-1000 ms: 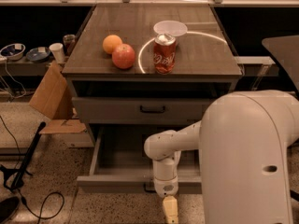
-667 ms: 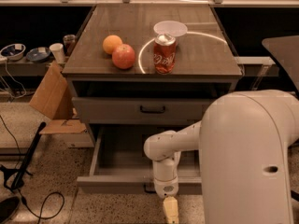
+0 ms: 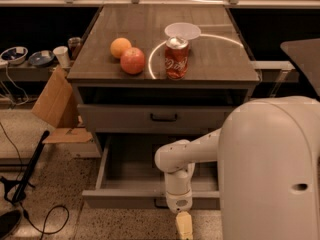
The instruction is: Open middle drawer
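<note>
The middle drawer [image 3: 125,199] is a wide grey drawer pulled far out of the cabinet, showing its deep grey inside. A small dark handle [image 3: 160,203] is partly visible at the centre of its front. My gripper [image 3: 184,226] hangs at the end of the white arm [image 3: 179,160], just in front of and below the drawer's front, a little right of the handle. Only its pale yellowish tip shows at the bottom edge of the camera view. The grey drawer above [image 3: 125,118], with a black bar handle, sits pushed in under the cabinet top.
On the cabinet top stand a red soda can [image 3: 177,58], a red apple [image 3: 132,60], an orange [image 3: 120,47] and a white bowl [image 3: 182,30]. A cardboard box [image 3: 55,101] leans at the left. A black pole and cable [image 3: 27,171] lie on the floor. My white body [image 3: 270,174] fills the right.
</note>
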Controlling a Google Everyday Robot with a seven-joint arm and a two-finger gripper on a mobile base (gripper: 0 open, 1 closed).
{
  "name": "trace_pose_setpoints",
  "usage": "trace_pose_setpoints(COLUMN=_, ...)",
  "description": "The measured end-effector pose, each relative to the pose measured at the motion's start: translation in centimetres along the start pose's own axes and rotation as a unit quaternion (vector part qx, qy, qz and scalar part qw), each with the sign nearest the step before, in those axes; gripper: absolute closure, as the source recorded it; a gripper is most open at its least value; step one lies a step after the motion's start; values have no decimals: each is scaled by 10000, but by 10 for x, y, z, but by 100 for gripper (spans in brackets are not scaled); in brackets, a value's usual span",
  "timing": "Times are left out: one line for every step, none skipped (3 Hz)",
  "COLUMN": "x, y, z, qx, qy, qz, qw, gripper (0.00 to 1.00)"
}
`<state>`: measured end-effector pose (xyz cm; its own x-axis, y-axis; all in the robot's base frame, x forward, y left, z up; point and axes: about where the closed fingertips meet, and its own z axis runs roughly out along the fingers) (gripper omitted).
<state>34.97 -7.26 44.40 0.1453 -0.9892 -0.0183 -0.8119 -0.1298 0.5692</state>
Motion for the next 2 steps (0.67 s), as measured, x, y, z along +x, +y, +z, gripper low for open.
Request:
trace_pose_setpoints(x=-5, y=9, z=-3, qx=78, qy=-166, qz=-104, qw=9998, gripper=0)
trace_pose_setpoints(x=-5, y=19, z=-21, qx=423, qy=-506, qz=-89, qw=9978, gripper=0)
